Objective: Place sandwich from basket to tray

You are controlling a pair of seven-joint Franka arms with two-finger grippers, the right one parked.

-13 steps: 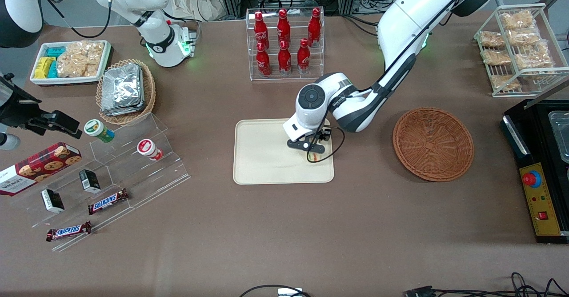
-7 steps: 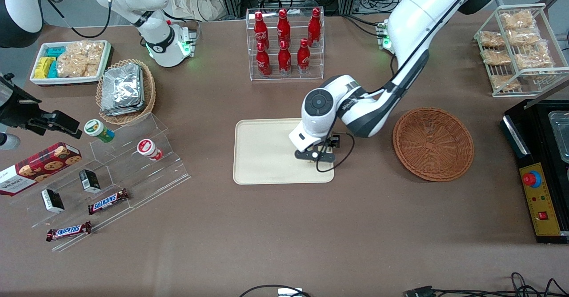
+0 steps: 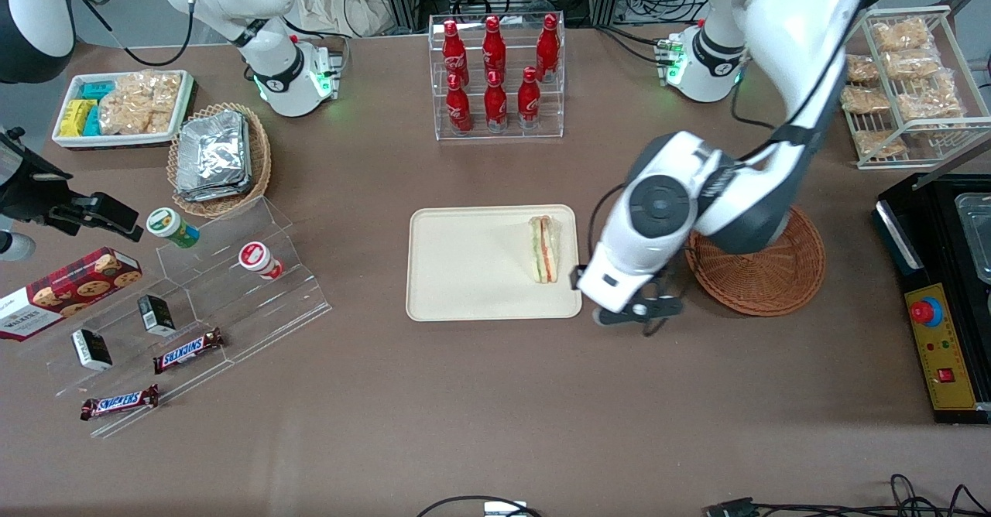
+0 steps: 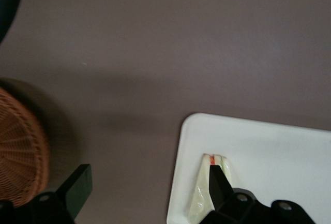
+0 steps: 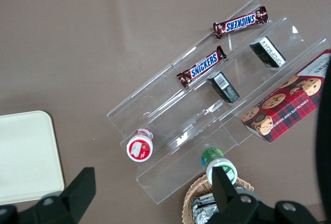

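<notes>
On the tray (image 3: 464, 285), near its edge toward the basket (image 3: 762, 277), I see the sandwich (image 3: 544, 248) lying free. My claw (image 3: 636, 312) hangs over bare worktop (image 3: 495, 424) between tray and basket, fingers (image 4: 77, 188) spread wide, holding nothing. I judge placement finished; next I'd simply pull the arm clear.

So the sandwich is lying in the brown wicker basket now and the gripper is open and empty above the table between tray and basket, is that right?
Not quite. The sandwich lies on the tray, near the tray's end closest to the basket, which holds nothing visible. The front view shows this. The rest stands: the gripper is open and empty, above the table between tray and basket.
</notes>
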